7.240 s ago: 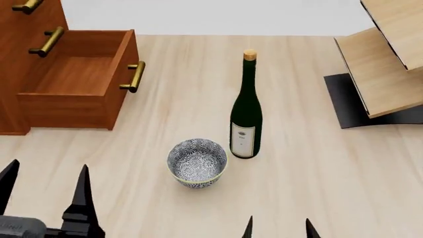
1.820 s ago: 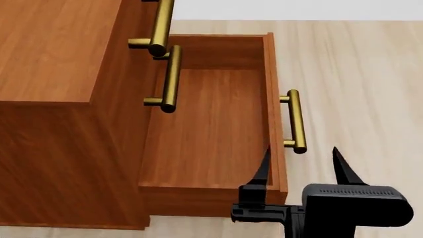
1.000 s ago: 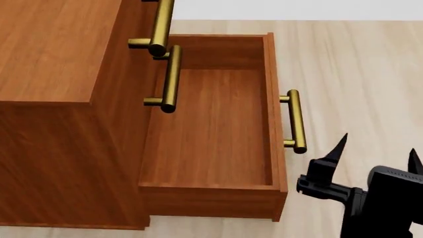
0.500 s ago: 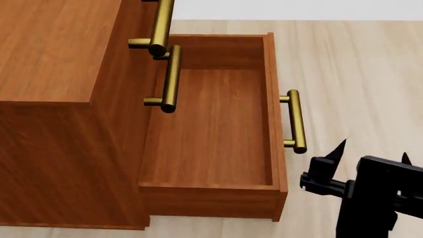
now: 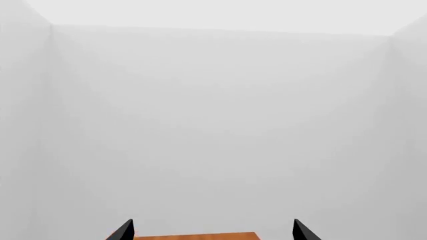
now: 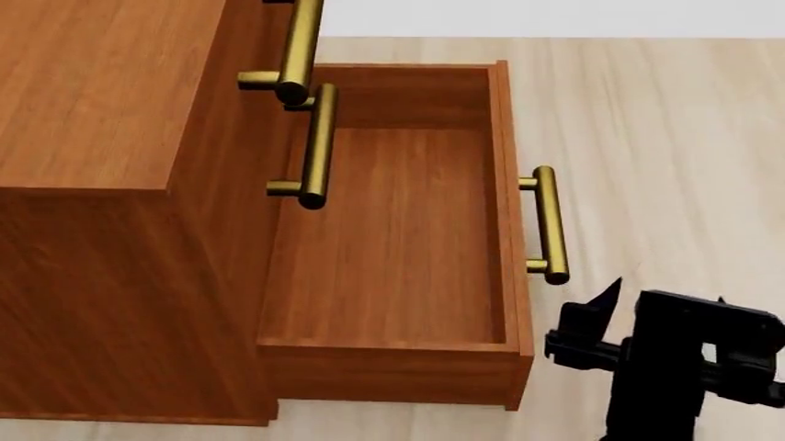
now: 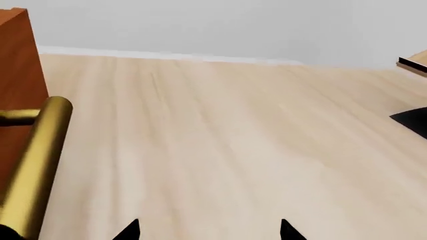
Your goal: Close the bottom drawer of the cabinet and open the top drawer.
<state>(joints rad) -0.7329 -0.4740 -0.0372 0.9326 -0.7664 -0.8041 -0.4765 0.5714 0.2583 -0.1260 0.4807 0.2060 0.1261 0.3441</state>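
The reddish-brown cabinet [image 6: 110, 101] fills the left of the head view. Its bottom drawer [image 6: 392, 230] stands pulled far out, empty, its brass handle [image 6: 547, 225] on the front. The top drawer's handle [image 6: 298, 46] sits above the middle one [image 6: 316, 147], and both of those drawers are in. My right gripper [image 6: 666, 296] hovers open just right of the bottom handle's near end, touching nothing. In the right wrist view that handle [image 7: 37, 160] lies beside the open right gripper [image 7: 208, 231]. The left gripper [image 5: 211, 231] is open, facing a white wall over a strip of cabinet wood [image 5: 193, 236].
Pale wooden tabletop [image 6: 663, 129] stretches to the right of the drawer. The right wrist view catches a pale tan panel [image 7: 415, 62] and its black base [image 7: 412, 121] far off at one edge.
The right gripper left the drawer's front corner, swung out to the right of the bottom handle, then sank a little. The drawer has not moved.
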